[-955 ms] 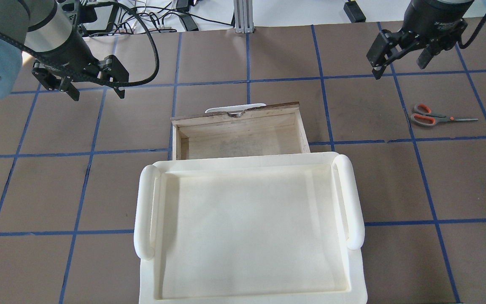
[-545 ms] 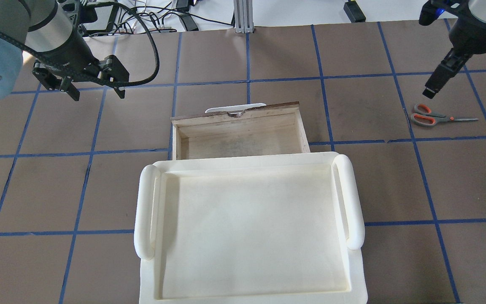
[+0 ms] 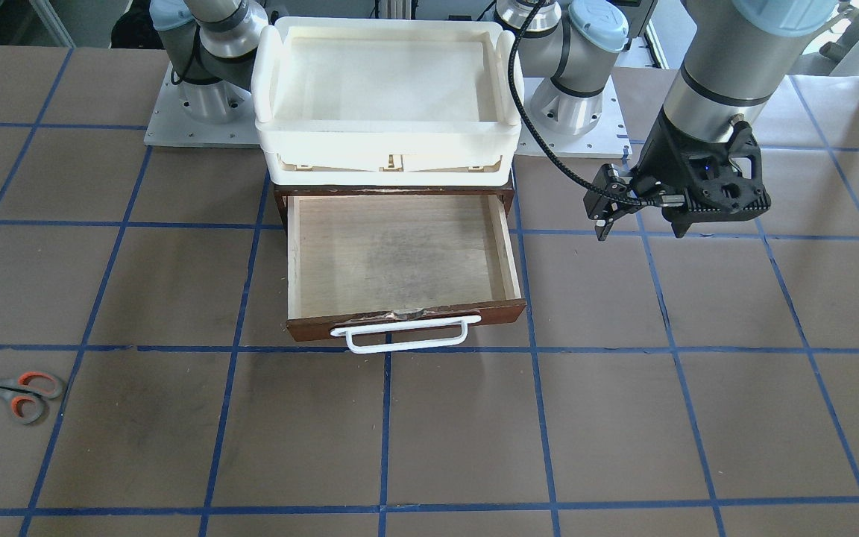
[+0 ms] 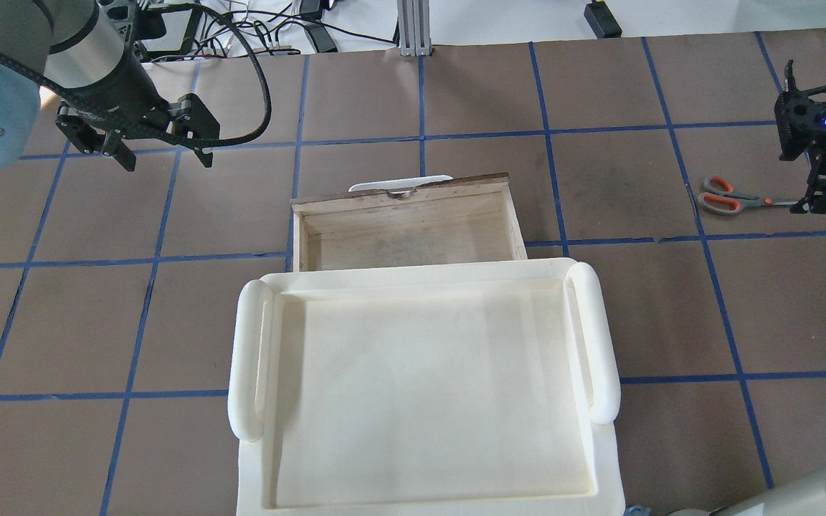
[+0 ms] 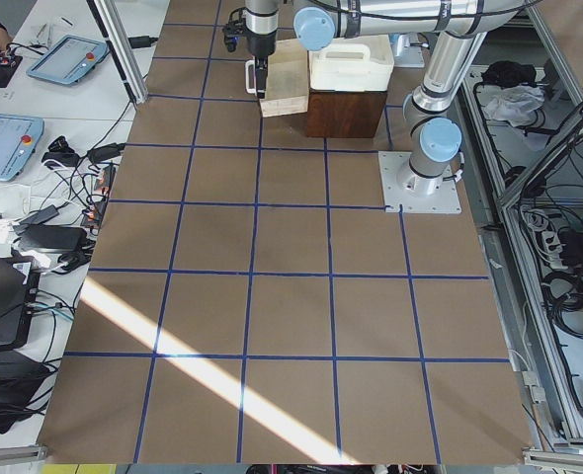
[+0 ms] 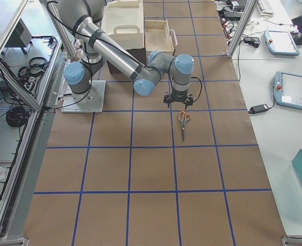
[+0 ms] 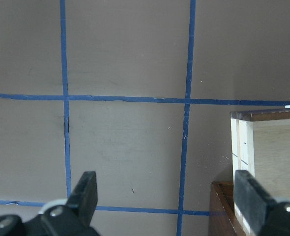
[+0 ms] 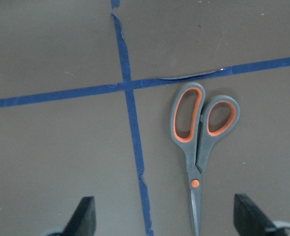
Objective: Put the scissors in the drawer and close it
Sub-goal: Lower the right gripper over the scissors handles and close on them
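— Whereabouts of the scissors [image 4: 732, 198]?
— Flat on the tabletop [image 4: 456, 93], blades together, well apart from the drawer [image 4: 399, 203], out on the right arm's side.
— And the drawer?
— Pulled open beneath the cream tray [image 4: 603, 337], bare plywood floor showing.
— State of the right pincer [image 8: 167, 219]?
— Spread wide, gripping nothing, raised over the blade end; handles pointing away from it.
— Left pincer [image 7: 168, 196]?
— Likewise spread wide and gripping nothing, hanging above the tabletop beside the drawer's corner.
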